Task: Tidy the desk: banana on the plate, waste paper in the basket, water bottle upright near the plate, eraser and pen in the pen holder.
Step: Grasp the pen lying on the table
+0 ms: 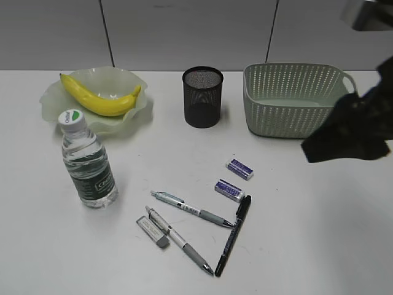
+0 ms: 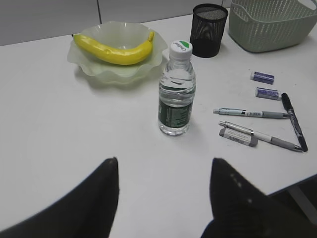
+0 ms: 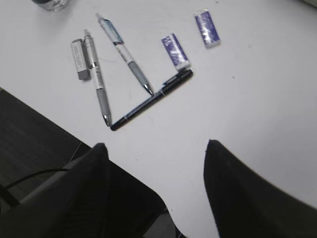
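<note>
The banana [image 1: 101, 98] lies on the plate [image 1: 132, 120] at the back left. The water bottle [image 1: 88, 163] stands upright in front of the plate. The pen holder [image 1: 202, 97] and the basket [image 1: 295, 98] stand at the back. Two purple-sleeved erasers [image 1: 240, 168] [image 1: 229, 190], two silver pens [image 1: 193, 209] [image 1: 181, 239] and a black pen [image 1: 233, 233] lie on the desk [image 1: 307, 233]. No waste paper shows. My left gripper [image 2: 164, 163] is open and empty, well short of the bottle [image 2: 177, 91]. My right gripper [image 3: 156, 145] is open and empty above the desk's right side, short of the black pen [image 3: 151, 100].
A grey eraser [image 1: 153, 232] lies beside the left silver pen. My right arm [image 1: 347, 132] hangs dark and blurred in front of the basket's right end. The desk's front edge [image 3: 59, 126] with dark floor below shows in the right wrist view.
</note>
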Controlling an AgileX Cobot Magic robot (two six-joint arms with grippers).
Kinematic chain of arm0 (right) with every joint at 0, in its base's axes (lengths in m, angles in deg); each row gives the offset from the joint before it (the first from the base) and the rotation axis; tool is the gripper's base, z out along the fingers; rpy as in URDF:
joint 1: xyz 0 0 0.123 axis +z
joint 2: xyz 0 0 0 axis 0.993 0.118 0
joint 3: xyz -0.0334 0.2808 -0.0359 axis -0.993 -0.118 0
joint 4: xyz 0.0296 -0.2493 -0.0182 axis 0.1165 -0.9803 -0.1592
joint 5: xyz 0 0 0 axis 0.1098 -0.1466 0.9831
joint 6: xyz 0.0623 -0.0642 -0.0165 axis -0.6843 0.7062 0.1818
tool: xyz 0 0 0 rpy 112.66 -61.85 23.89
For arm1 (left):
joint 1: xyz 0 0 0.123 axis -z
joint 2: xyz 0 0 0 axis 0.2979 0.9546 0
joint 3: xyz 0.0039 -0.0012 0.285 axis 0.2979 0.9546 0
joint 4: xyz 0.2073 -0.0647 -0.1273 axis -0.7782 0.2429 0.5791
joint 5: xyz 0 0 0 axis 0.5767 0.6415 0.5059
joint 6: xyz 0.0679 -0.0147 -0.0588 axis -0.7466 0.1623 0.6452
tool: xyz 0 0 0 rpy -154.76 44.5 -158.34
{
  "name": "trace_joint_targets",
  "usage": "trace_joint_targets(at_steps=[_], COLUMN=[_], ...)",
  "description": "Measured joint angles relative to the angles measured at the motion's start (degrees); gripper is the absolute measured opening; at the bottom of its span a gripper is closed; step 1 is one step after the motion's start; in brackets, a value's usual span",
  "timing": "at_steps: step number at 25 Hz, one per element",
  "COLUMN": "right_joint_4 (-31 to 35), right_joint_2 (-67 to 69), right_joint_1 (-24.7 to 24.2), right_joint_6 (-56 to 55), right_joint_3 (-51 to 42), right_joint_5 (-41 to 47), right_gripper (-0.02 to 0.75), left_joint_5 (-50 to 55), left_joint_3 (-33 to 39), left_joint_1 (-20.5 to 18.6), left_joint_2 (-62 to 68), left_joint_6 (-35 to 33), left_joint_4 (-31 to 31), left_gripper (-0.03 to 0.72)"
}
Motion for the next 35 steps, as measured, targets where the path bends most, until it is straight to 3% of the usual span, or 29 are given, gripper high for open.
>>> trace_joint_targets(at_steps=[4,9,22,35], right_joint_4=[6.98,8.03,-9.61,-11.86], right_joint_2=[9.92,18.87,41.03,57.78], right_joint_1=[0.00,1.48,19.84,20.49], right_joint_6=[10.02,18.77,22.69,18.49], right_joint_3=[5.77,12.57,24.47,31.10], right_joint_5=[-0.05,-0.33,-1.85,-4.91], right_gripper=[0.477,0.471,0.398,0.393], left_joint_5=[0.00,0.00,0.00,0.00], left_joint_3=[0.00,0.00,0.00,0.00], left_joint_1=[0.00,0.00,0.00,0.00], left_joint_2=[0.00,0.00,0.00,0.00], left_joint_6=[-0.05,-0.05,-0.05,-0.05], left_joint_4=[0.00,0.00,0.00,0.00], left_gripper=[0.436,0.436,0.436,0.436])
